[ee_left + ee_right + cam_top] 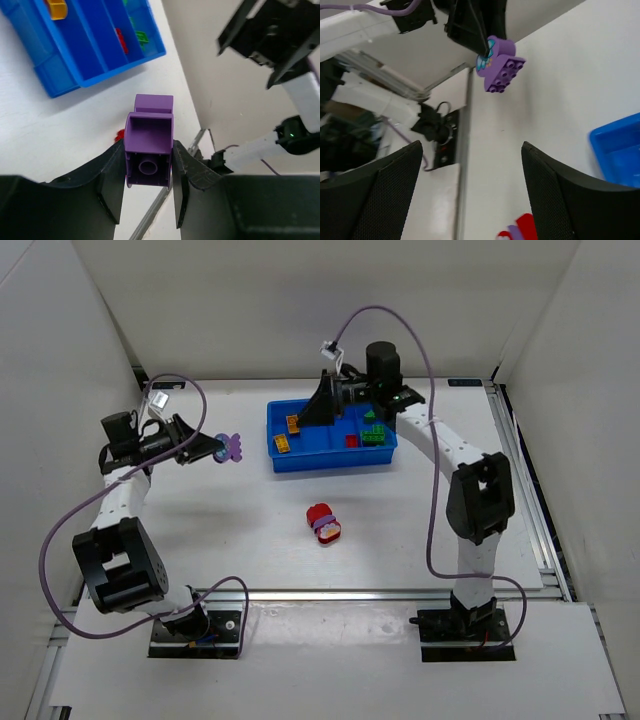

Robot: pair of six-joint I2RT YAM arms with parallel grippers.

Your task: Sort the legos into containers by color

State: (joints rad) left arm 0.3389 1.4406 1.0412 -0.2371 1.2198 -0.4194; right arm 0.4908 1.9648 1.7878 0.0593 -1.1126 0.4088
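The left gripper (pixel 207 450) is clenched on a purple brick (pixel 149 150), holding it above the desk (pixel 220 530), left of the blue tray (pixel 330 462). The right gripper (pixel 470 195) hangs over the tray's far side, released, nothing between its fingers. Yellow-orange bricks (pixel 293 424) lie at the tray's left end, a red brick (pixel 352 440) and green bricks (pixel 375 430) toward its right. A red-and-purple cluster (pixel 323 523) sits on the desk.

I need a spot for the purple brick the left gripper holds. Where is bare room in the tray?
The middle compartment is bare, between the orange bricks and the red brick. The right end is crowded with green bricks; the right gripper hangs over the tray.
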